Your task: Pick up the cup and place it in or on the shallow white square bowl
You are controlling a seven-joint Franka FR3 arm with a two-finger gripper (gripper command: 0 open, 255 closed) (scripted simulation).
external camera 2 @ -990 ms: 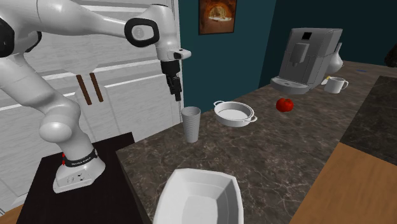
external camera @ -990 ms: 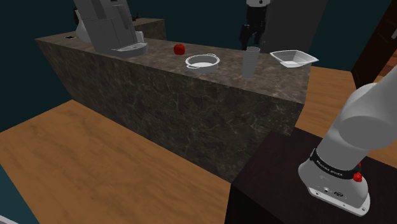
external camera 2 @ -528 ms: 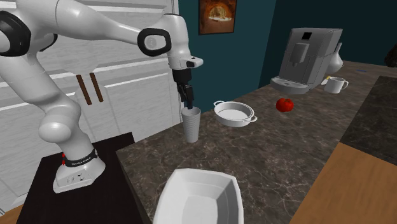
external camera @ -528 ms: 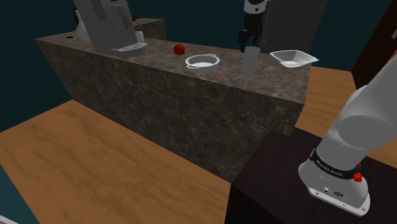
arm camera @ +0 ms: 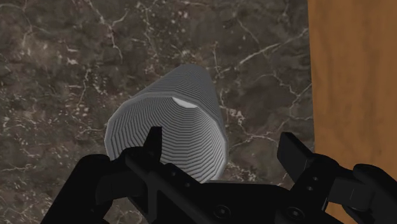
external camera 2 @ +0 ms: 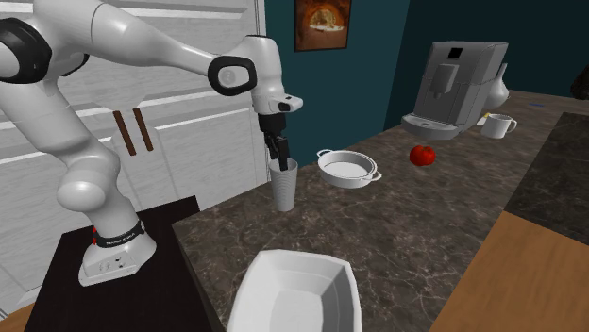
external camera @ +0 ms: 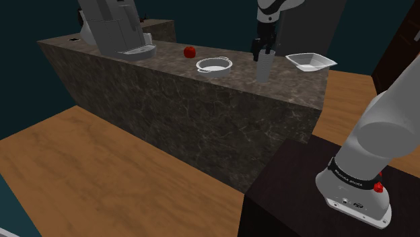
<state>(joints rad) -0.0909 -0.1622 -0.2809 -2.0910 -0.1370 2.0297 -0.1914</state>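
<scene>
A tall grey ribbed cup (external camera: 263, 69) (external camera 2: 284, 187) (arm camera: 172, 114) stands upright on the dark marble counter (external camera: 202, 94). My black gripper (external camera: 263, 50) (external camera 2: 277, 160) (arm camera: 222, 143) hangs right at its mouth, open. Seen from the wrist, one fingertip (arm camera: 153, 137) sits over the cup's opening and the other (arm camera: 291, 147) outside its wall, neither pressing on it. The shallow white square bowl (external camera: 322, 62) (external camera 2: 274, 258) lies on the counter's end nearest the stand, a short way from the cup.
A round white two-handled pan (external camera: 214, 65) (external camera 2: 346, 168) sits just past the cup, then a red fruit (external camera: 190, 51) (external camera 2: 423, 155), a grey coffee machine (external camera: 114, 27) (external camera 2: 453, 85) and a white mug (external camera 2: 498, 124). Wooden floor (arm camera: 353, 76) lies beyond the counter edge.
The gripper has swung across from beside the cup and come down to its rim. Its fingers stay apart. The cup has not moved.
</scene>
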